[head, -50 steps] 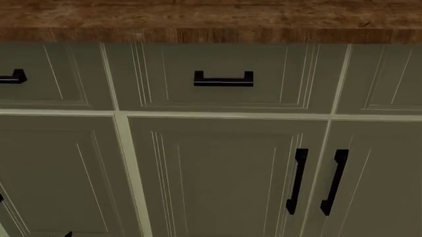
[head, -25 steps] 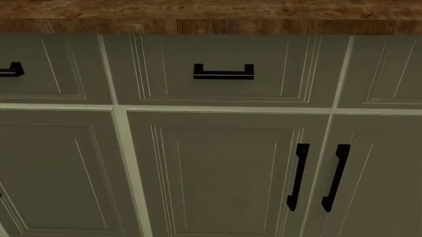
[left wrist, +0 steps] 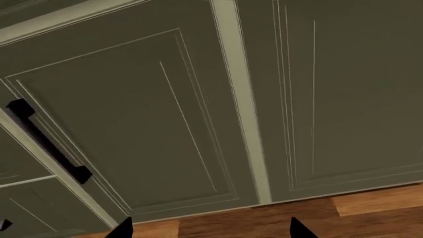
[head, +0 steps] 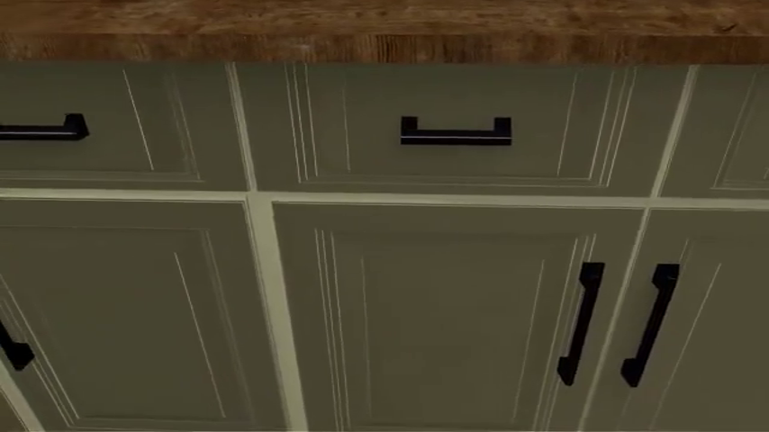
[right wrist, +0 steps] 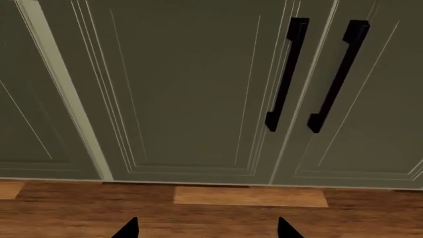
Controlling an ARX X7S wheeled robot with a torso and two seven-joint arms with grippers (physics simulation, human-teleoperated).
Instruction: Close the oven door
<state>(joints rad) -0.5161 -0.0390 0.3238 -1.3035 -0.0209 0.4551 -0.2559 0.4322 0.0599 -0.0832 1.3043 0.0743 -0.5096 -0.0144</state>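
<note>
Both wrist views show only two dark jaw tips, spread well apart.

Ahead of me runs a wooden worktop (head: 360, 27) over grey-green cabinets. A drawer (head: 451, 126) below its edge carries a short black bar handle (head: 456, 133). Beneath, two panelled doors meet, each with an upright black handle (right wrist: 286, 74) (right wrist: 337, 77). Wooden floor (right wrist: 251, 208) lies under my right hand, just below those doors.
</note>
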